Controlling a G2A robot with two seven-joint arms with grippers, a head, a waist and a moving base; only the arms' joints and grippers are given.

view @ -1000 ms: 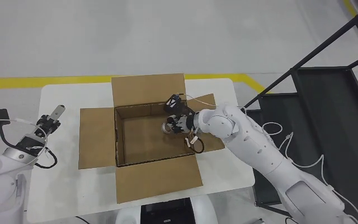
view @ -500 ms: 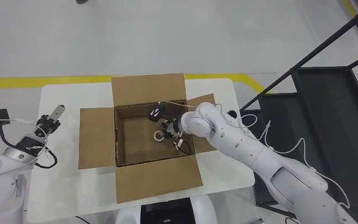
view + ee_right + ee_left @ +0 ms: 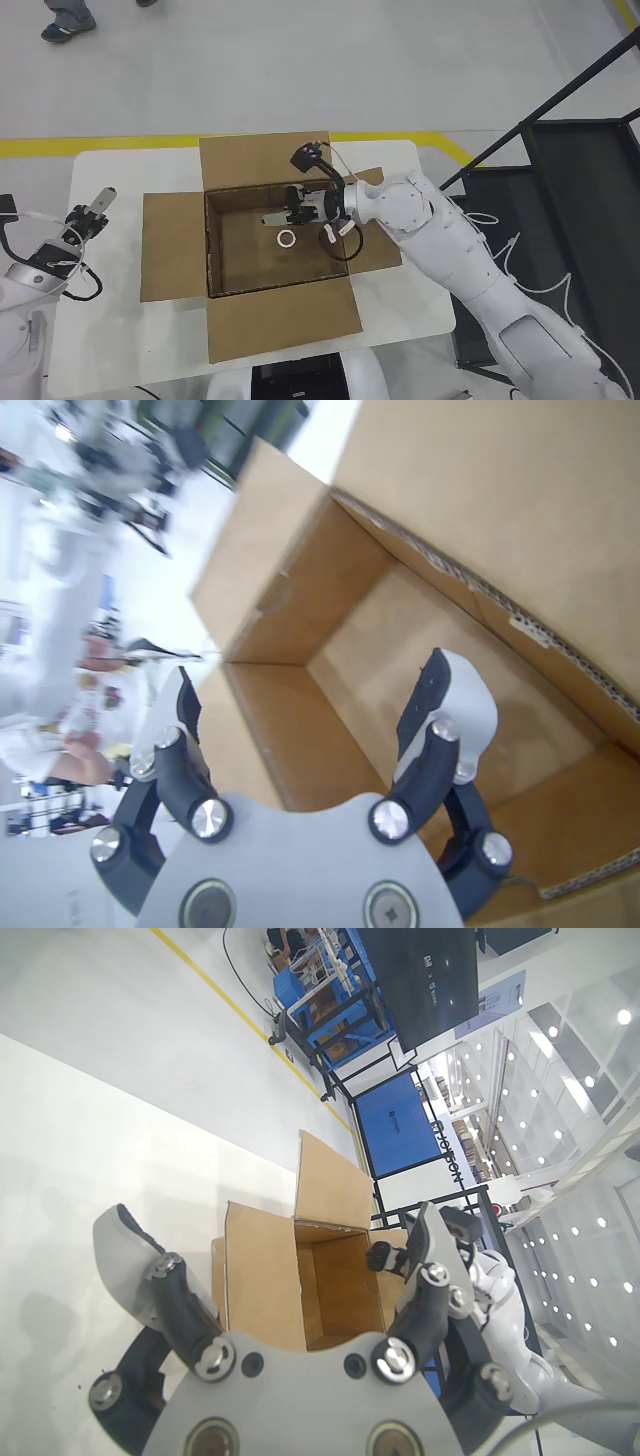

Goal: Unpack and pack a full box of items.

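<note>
While right hand (image 3: 310, 670) hangs spread over open box (image 3: 265, 160), left hand (image 3: 272, 1212) spread beside it

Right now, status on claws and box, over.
Right claw open, empty, over the box. Left claw open, empty, apart from box. Small white ring on box floor. Nothing in the way.

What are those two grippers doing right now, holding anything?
Left gripper: open, holding nothing, over the table away from the cardboard box.
Right gripper: open, holding nothing, over the inside of the box.
</note>
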